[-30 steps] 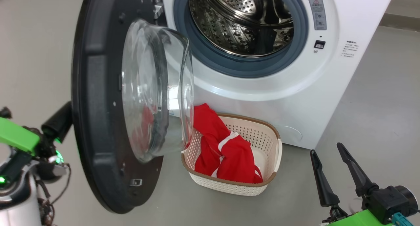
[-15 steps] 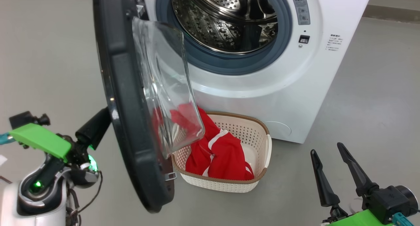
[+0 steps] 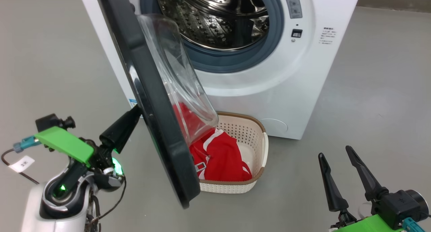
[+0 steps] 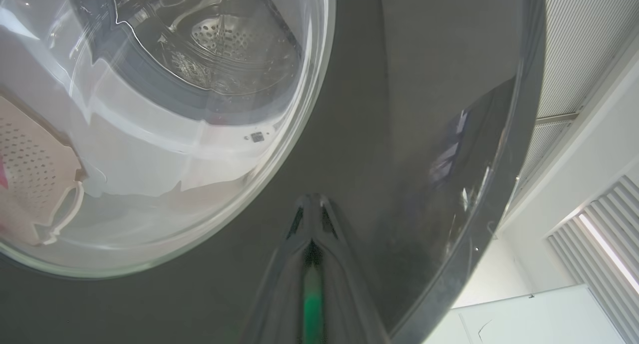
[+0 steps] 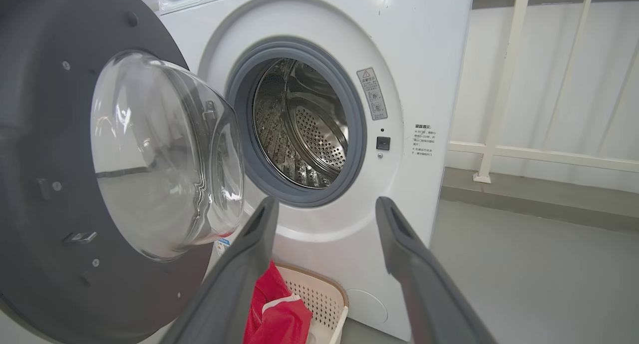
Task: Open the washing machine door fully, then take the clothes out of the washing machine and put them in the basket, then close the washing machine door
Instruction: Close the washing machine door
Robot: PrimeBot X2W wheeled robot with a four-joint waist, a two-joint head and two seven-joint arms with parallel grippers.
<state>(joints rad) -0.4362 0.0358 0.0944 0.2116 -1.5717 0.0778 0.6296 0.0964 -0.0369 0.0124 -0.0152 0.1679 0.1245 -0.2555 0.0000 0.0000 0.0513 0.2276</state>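
Right gripper point(image 3: 334, 151), nearest: jaws released, empty. Left gripper point(image 3: 133, 114): jaws clenched, tip against the washing machine door point(image 3: 148, 100) at its outer rim.

Door is stiff, heavy and glossy-slick; push the rim, not the glass.

Clothes point(image 3: 222, 154) lie in the basket point(image 3: 259, 151) beneath.

Door apparently swung nearer the washing machine point(image 3: 269, 90) than a second ago, though the camera shifted too.

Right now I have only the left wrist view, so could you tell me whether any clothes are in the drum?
Observer: None visible; the drum looks empty in the right wrist view.
Operator: Where are the clothes, please?
Observer: Red clothes lie in the basket, in front of the machine.
Operator: And the right gripper?
Observer: The right gripper is open, holding nothing, clear of the door.
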